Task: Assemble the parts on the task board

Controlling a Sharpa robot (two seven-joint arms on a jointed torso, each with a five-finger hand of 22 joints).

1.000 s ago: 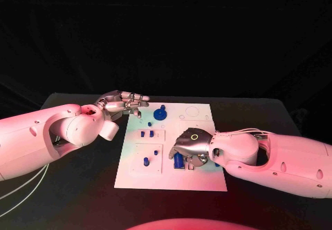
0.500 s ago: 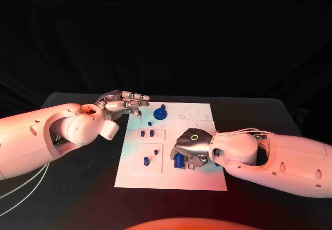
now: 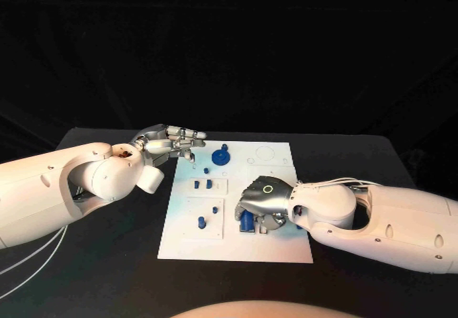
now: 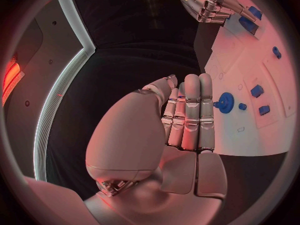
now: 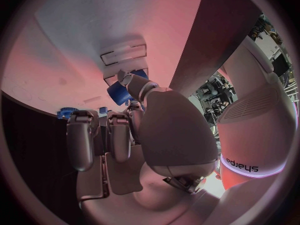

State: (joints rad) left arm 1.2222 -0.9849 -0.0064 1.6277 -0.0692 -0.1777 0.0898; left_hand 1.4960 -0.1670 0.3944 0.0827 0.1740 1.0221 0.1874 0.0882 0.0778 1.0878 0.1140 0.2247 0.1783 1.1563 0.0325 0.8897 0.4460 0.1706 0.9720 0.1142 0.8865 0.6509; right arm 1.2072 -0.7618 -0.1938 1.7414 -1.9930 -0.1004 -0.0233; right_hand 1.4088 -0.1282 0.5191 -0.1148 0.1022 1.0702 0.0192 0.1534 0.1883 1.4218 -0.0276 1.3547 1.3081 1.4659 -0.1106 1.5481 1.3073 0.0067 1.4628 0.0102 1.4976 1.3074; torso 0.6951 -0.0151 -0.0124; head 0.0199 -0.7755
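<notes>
The task board (image 3: pixel 237 245) lay in the middle of the black table (image 3: pixel 114 265), its long sides running from the near edge toward the far edge.

The right hand (image 3: pixel 263 205) rested over the board's right half, fingers curled down around a blue cylinder (image 3: pixel 247 222) that stood between the fingertips. In the right wrist view the same blue cylinder (image 5: pixel 119 92) sat against the thumb tip, so the hand pinched it. Whether the piece was already seated in the board could not be told.

The left hand (image 3: pixel 170 143) hovered at the board's far-left corner, just off its left edge, holding nothing. In the left wrist view its fingers (image 4: pixel 190 115) lay straight and pressed side by side, the thumb alongside them, all pointing toward the board.

A blue gear (image 3: pixel 222 157) stood near the board's far edge, just beside the left hand's fingertips but apart from them. Two small blue pegs (image 3: pixel 201 185) sat on a square plate near the left edge, and two more blue pieces (image 3: pixel 207 217) lay on a second plate closer to the far edge, between the left edge and the right hand.
</notes>
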